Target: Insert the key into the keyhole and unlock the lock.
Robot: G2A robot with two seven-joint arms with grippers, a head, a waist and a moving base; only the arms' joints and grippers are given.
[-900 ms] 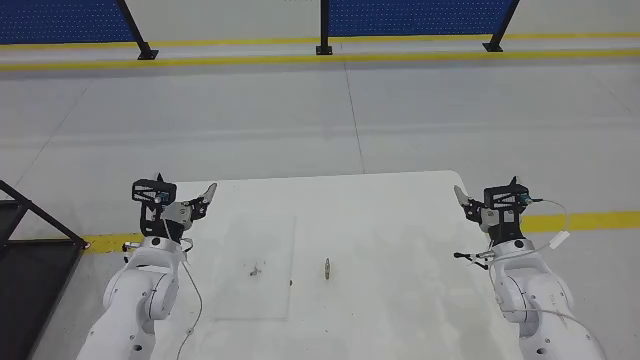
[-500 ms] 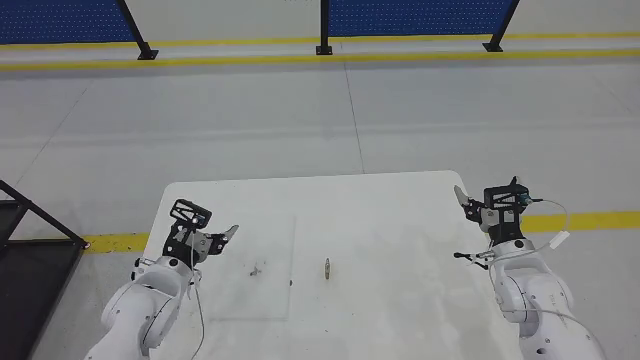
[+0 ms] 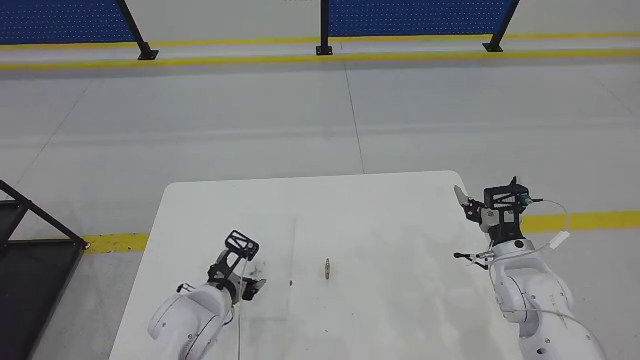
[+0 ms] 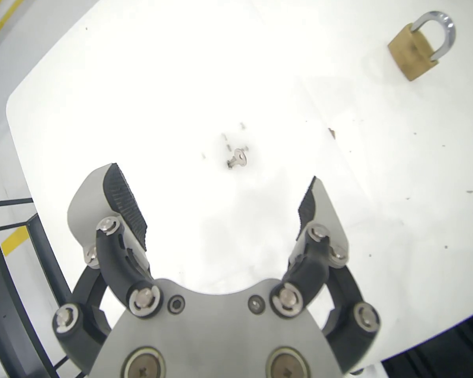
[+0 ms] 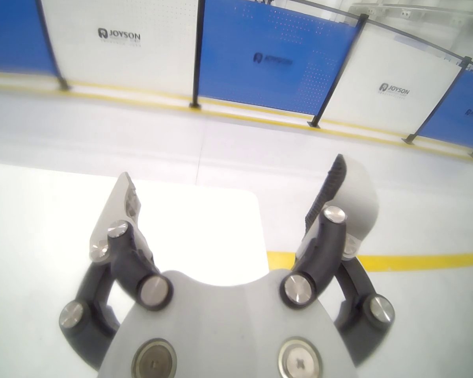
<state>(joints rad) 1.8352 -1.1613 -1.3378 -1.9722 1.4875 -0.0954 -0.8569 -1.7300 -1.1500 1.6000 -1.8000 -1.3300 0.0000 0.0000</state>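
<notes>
Pickup of the key is the step in hand, I judge; nothing is grasped yet.

Nearest, the left gripper [image 4: 213, 192] hangs over the table [image 4: 161, 60], at about 9 o'clock from the lock in the top view. Its jaws are spread wide, with nothing between the 2 ribbed pads [image 4: 126, 206].

The key [image 4: 237, 158] lies flat on the table just ahead of the fingertips, roughly on the line midway between them, and is untouched. It is small and thin. Its round head seems to lie on the lock's side with the blade pointing away, though that is hard to be sure of.

To take it well, the gripper should come straight down so the pads straddle the head, not the blade. It should close slowly, because thin metal on a smooth top can skid or flip. The blade should be left sticking clear of the pads, or insertion will be blocked.

Farther on, the lock [image 4: 414, 54] stands upright near the table's middle, well apart from the key. Its shackle looks shut, and I cannot see the keyhole.

Farthest, at about 2 o'clock from the lock, the right gripper [image 5: 232, 176] sits at the table's right edge, wide open and empty. It will probably have to steady the lock.
</notes>
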